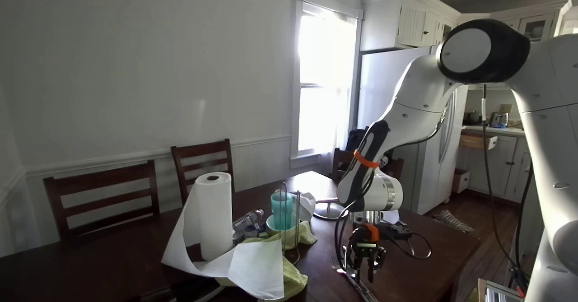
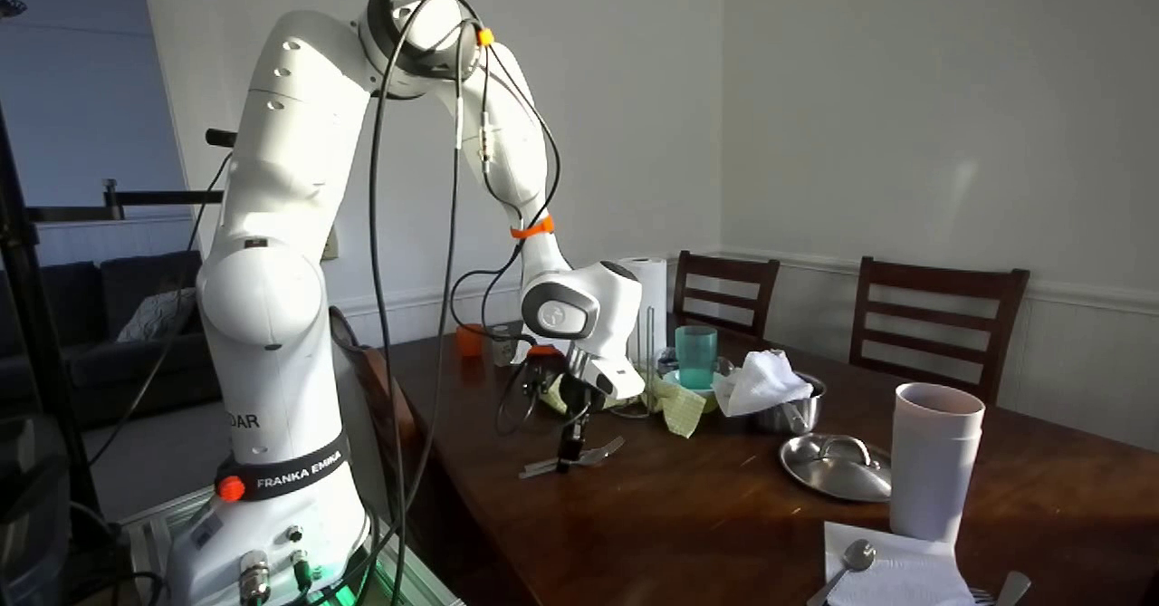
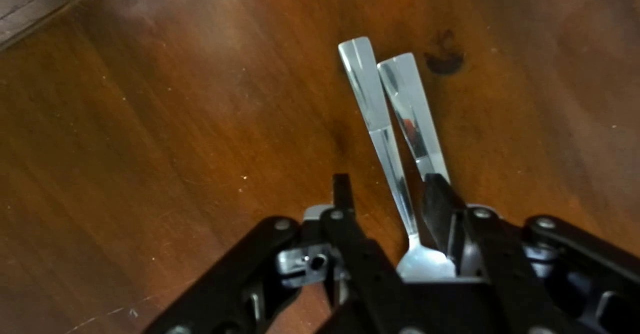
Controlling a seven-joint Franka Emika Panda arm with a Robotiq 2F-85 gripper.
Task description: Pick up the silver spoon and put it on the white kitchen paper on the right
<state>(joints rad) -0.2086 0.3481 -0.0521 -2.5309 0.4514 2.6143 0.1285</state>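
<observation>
Holding the tool (image 3: 389,176) low above the desk (image 3: 200,149), with the black fingers (image 3: 344,194) spread apart from each other. In the wrist view, seeing the silver spoon (image 3: 389,154) lying on the desk, passing with its handle between these fingers, and the fork (image 3: 412,109) lying just beside it, hiding in part behind one finger. In an exterior view, finding white kitchen paper (image 2: 905,579) lying well apart from the tool, carrying another spoon (image 2: 858,555), and near it a pot lid (image 2: 819,475). In both exterior views, seeing a teal cup (image 2: 695,359) and a paper roll (image 1: 216,216) standing upright, near each other.
</observation>
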